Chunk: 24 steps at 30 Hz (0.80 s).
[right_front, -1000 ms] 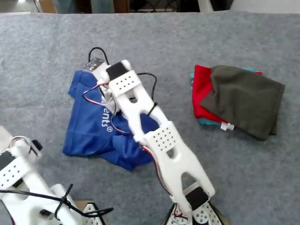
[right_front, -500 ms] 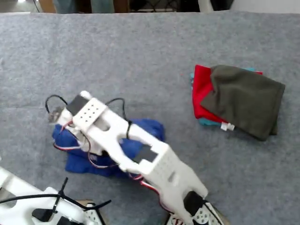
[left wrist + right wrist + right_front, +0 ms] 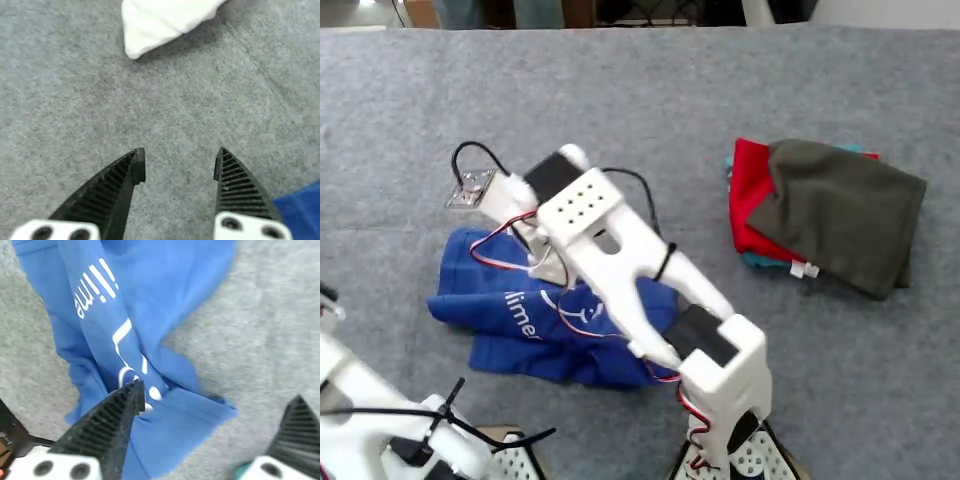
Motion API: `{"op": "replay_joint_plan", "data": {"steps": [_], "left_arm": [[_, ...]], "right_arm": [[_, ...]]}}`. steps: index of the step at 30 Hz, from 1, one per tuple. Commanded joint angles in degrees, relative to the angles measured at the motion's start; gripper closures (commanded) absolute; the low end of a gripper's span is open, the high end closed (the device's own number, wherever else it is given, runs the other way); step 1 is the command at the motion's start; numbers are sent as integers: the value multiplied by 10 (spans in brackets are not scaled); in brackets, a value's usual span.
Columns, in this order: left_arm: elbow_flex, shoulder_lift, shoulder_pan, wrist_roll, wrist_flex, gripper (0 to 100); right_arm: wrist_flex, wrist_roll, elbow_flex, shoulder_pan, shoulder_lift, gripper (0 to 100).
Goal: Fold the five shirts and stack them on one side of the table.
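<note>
A crumpled blue shirt (image 3: 535, 325) with white print lies at the front left of the grey table. My right gripper (image 3: 543, 263) hangs over its upper part. In the right wrist view the right gripper (image 3: 218, 396) is open above the blue shirt (image 3: 125, 315) and holds nothing. An olive shirt (image 3: 840, 215) lies folded on top of a red shirt (image 3: 748, 190) and a teal one at the right. My left gripper (image 3: 180, 155) is open over bare table, with a white cloth (image 3: 160, 20) beyond it and a corner of the blue shirt (image 3: 300, 212) beside one finger.
The left arm (image 3: 360, 400) sits at the front left corner, trailing black cables. The right arm's base (image 3: 725, 440) stands at the front centre. Grey table (image 3: 670, 90) stretches open across the back and between the blue shirt and the stack.
The right arm swung left and toward the front, dragging the blue shirt, then came partway back. The shirt now lies lower and more bunched up. The left arm drew back toward the left edge.
</note>
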Motion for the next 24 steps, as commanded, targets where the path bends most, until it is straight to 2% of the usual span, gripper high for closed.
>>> {"op": "replay_joint_plan", "data": {"steps": [1,5,13,20,24], "left_arm": [[-40,39,47,5,7,762],[-129,107,101,9,73,762],[-313,245,207,64,182,762],[-424,358,344,135,191,762],[-501,472,407,179,164,762]], "right_arm": [[6,11,-34,34,-66,564],[5,12,-61,95,-109,564],[6,12,-76,214,-138,564],[2,14,-73,222,-113,564],[-17,49,-78,224,-65,565]]}}
